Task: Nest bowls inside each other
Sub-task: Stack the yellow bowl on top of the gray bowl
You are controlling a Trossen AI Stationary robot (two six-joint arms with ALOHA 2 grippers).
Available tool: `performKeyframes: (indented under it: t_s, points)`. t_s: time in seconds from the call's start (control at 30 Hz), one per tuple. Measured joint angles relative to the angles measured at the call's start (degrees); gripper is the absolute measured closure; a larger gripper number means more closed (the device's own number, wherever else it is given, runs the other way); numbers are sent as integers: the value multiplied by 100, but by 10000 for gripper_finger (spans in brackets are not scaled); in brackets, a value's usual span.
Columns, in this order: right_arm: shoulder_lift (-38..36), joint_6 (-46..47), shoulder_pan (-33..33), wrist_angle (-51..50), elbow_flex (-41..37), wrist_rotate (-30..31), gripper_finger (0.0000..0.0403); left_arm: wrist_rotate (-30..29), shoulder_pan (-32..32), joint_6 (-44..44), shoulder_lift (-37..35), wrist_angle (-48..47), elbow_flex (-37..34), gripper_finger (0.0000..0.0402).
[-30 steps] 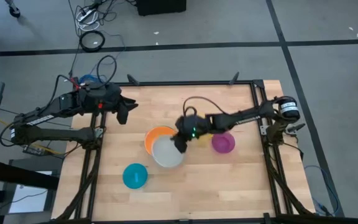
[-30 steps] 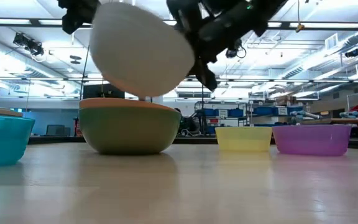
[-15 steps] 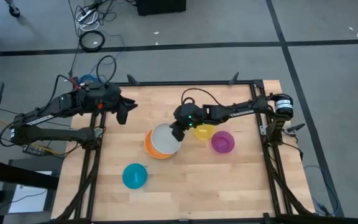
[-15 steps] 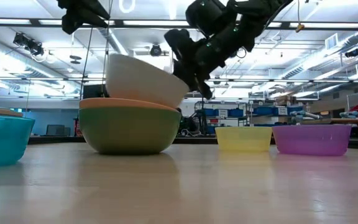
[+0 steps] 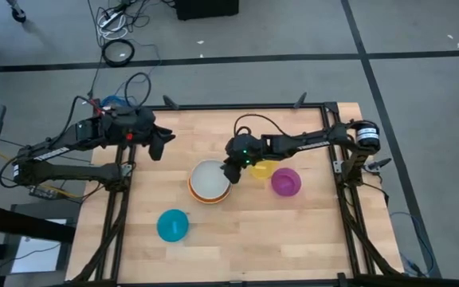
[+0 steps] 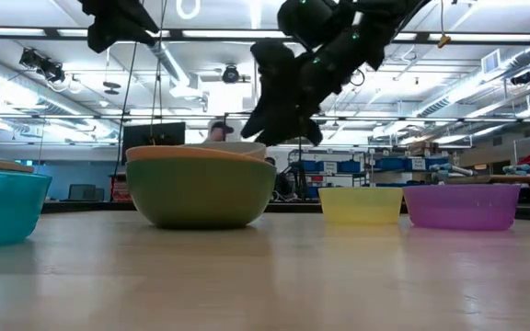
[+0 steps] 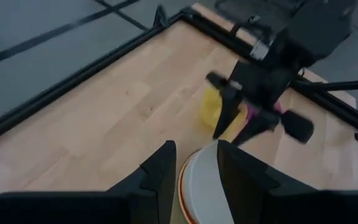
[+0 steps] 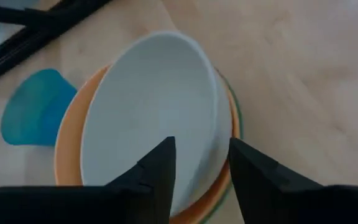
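A white bowl (image 5: 209, 180) sits tilted inside an orange bowl (image 8: 67, 146), which sits in a green bowl (image 6: 201, 193) at the table's middle. My right gripper (image 5: 230, 171) is open just above the white bowl's right rim (image 8: 219, 124), a finger on either side and clear of it in the low view. My left gripper (image 5: 158, 149) hangs open and empty, high over the table's far left. The yellow bowl (image 5: 262, 169), purple bowl (image 5: 285, 182) and blue bowl (image 5: 173, 225) each stand alone on their bases.
The yellow and purple bowls stand close to the right of my right gripper. The blue bowl is at the near left. A black frame (image 5: 245, 106) borders the wooden table top. A person (image 6: 217, 131) shows in the room beyond the table.
My right gripper carried the tilted white bowl toward the table's far edge over the orange bowl, lowered it, then opened and let go. The white bowl has dropped in and now lies tilted inside the orange bowl, its right side showing above the orange rim in the low view.
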Motion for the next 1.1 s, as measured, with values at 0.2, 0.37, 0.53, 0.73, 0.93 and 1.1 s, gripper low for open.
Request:
performKeyframes:
  t_s: [0.2,0.37,0.53,0.73,0.93,1.1]
  points:
    - [-556,-124,16,-1519,0,525,265,0,-4,-91,2,-274,0,275]
    - [-937,-17,265,-3012,0,1184,265,0,-7,-121,0,-297,0,275]
    - [-1150,589,586,-4089,0,1572,267,0,-7,-121,0,-314,0,275]
    - [-899,915,959,-4206,0,1550,262,-4,-120,-57,0,-316,0,275]
    - [-394,919,1075,-3827,0,1529,251,-75,-285,-49,0,-300,0,275]
    - [0,896,962,-3721,0,1532,248,-102,-393,-46,0,-277,0,275]
